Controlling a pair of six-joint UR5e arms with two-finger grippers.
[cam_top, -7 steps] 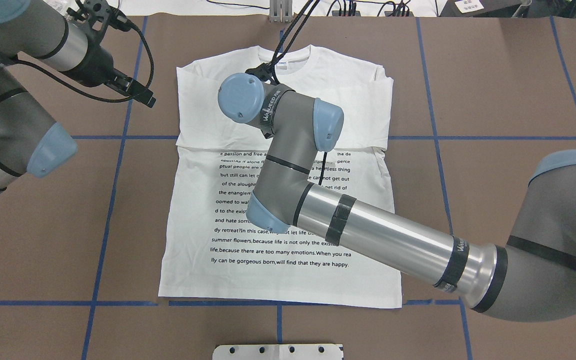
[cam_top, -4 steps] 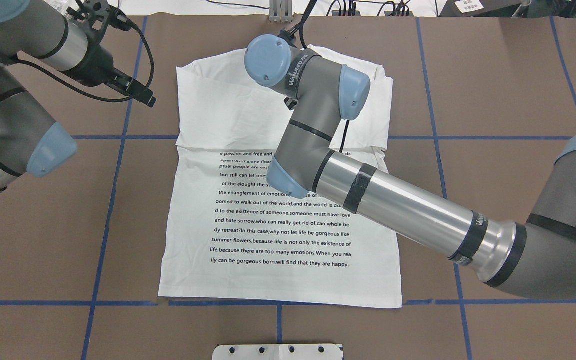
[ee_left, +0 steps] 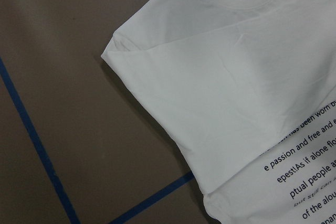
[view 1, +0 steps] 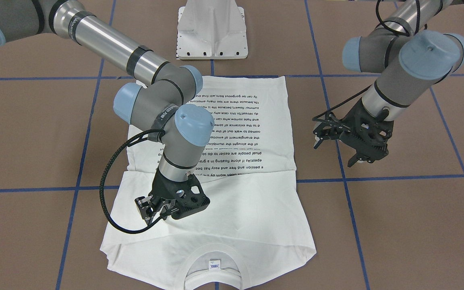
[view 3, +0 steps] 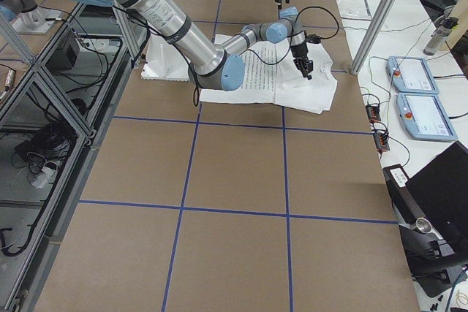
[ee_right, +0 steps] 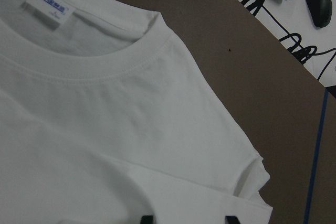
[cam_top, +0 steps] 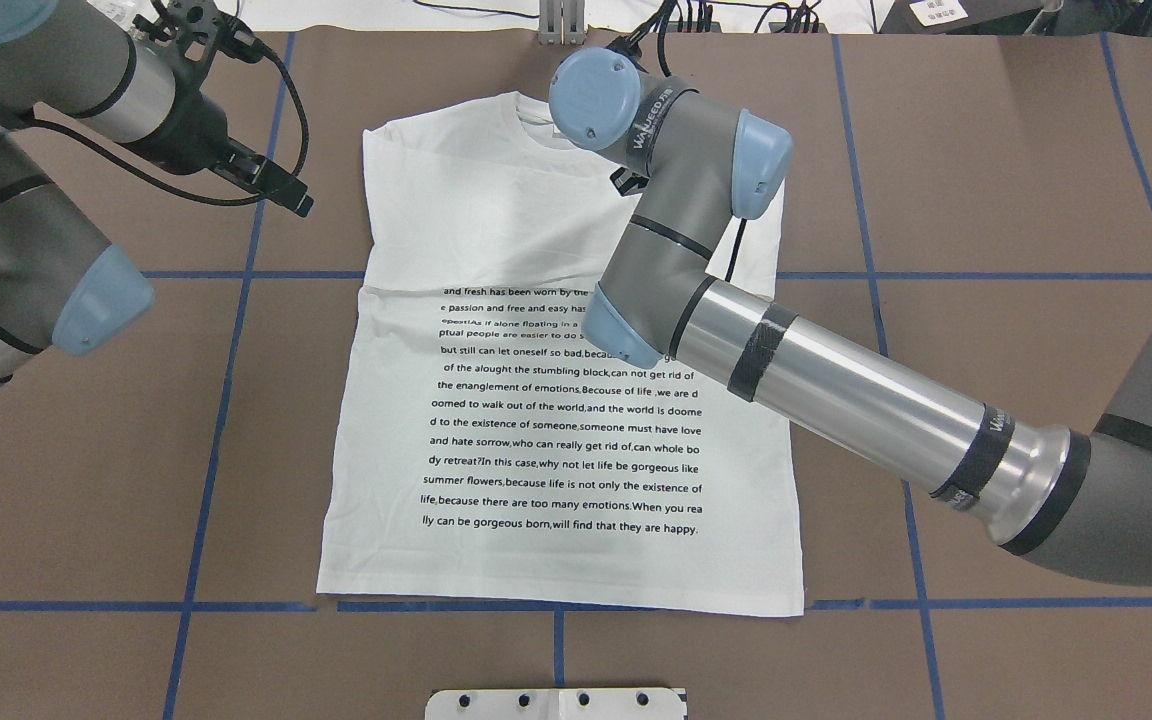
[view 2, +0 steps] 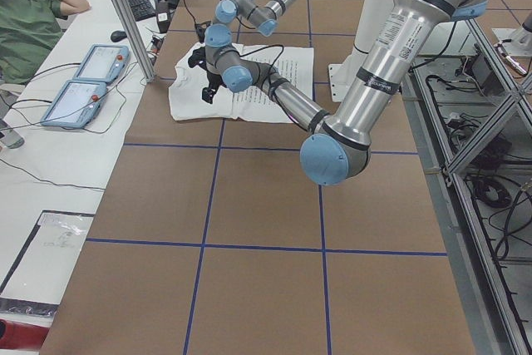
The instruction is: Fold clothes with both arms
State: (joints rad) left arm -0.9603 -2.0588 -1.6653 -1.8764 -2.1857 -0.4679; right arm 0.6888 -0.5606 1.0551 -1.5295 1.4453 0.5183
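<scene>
Right arm (cam_top: pixel 836 400): silver-grey tubing with light blue joint caps, reaching from the robot's right across the garment, wrist bent down. Its black cabled tool (view 1: pixel 157 215) stands over the folded upper part, on the robot's right of the collar. The wrist view shows the fingertips (ee_right: pixel 147 219) apart with only fabric below them. Contact with the cloth cannot be determined.

Left arm (cam_top: pixel 26 240): drawn back at the robot's left, off the garment. Its black tool (view 1: pixel 334 153) hangs over bare tabletop just beside the shirt's edge, fingers apart and holding nothing.

White long-sleeved cotton shirt (cam_top: pixel 456 220): lies flat at the middle of the tabletop, print side up, sleeves folded in across the chest. The ribbed collar (ee_right: pixel 131 56) is at the edge far from the robot, the hem toward it.

Surface: brown tabletop (cam_top: pixel 986 200) marked into squares by blue tape lines (cam_top: pixel 226 400). A white metal pedestal base (view 1: pixel 212 28) stands at the robot's side.

Room: a white side bench carries two grey handheld control panels (view 2: pixel 83 85), cables and a dark computer mouse (ee_right: pixel 317 6). A person in a green top (view 2: pixel 33 18) sits beside it.

Writing: black lines on the shirt include "summer flowers,because life is not only the existence of" and "lly can be gorgeous born,will find that they are happy." A small white collar label (ee_right: pixel 48 5) bears blue print too small to read.
</scene>
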